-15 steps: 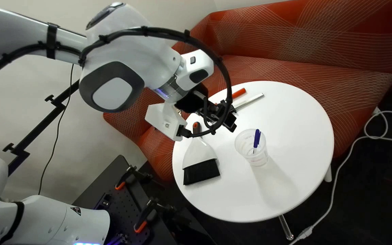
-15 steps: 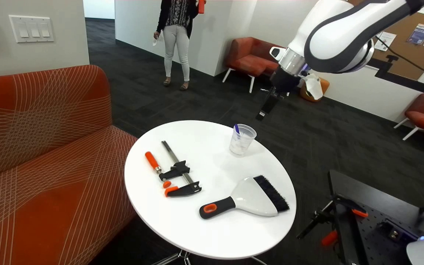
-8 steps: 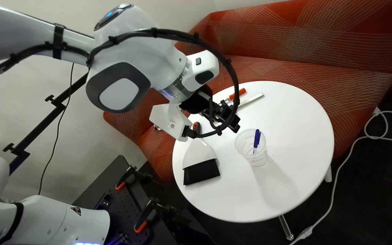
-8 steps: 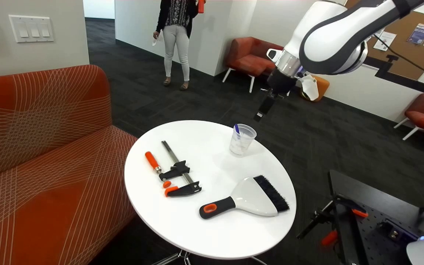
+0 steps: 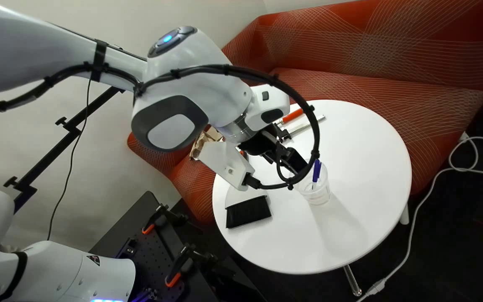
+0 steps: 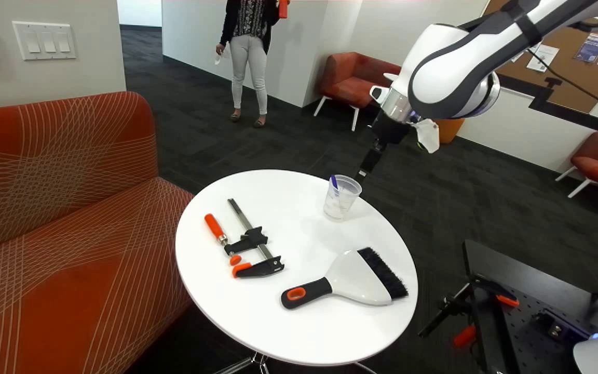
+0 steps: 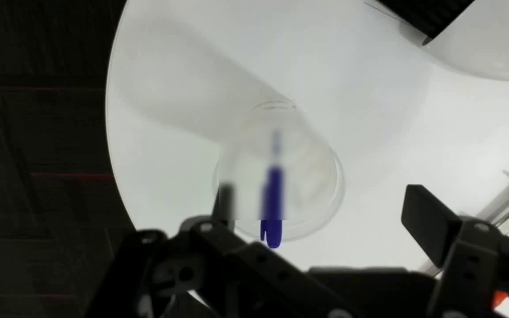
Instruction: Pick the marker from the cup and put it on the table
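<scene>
Red-orange couch (image 5: pixel 371 79), patterned with fine pale lines, stands beside the tabletop (image 5: pixel 363 167) in both exterior views. A person (image 6: pixel 248 49) in light trousers stands well back. The white robot arm (image 5: pixel 199 84) reaches toward the tabletop, which is round, smooth and white. On it lies a brush (image 6: pixel 356 280) with black bristles, a white body and an orange-inset black handle. Near that handle lies a clamp (image 6: pixel 255 236), black and metal, with an orange grip. At the arm's end hangs the black tool (image 7: pixel 318 194), its two fingers (image 7: pixel 429 224) spread wide apart. Close by, the small clear cup (image 6: pixel 339 205) stands upright on the tabletop; in the wrist view one finger overlaps its outline, but whether they touch cannot be told. Inside the cup is the dark-blue marker (image 5: pixel 317 170), slightly tilted, its blue end up near the rim; the wrist view shows it between the fingers.
</scene>
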`<act>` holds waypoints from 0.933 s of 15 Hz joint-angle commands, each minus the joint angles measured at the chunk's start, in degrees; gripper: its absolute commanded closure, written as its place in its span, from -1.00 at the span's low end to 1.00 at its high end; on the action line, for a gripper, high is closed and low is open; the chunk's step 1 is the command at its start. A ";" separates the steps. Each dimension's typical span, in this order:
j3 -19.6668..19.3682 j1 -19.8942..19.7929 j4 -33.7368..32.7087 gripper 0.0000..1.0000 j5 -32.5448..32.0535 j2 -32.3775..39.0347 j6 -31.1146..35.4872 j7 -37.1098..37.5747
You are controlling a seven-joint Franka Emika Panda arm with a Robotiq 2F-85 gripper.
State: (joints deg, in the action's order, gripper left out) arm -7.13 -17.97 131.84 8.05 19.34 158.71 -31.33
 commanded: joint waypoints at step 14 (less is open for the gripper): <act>6.79 -7.49 -9.91 0.17 -0.98 13.32 5.93 1.42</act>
State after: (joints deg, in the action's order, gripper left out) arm -1.81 -23.94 124.06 7.89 30.15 162.20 -31.25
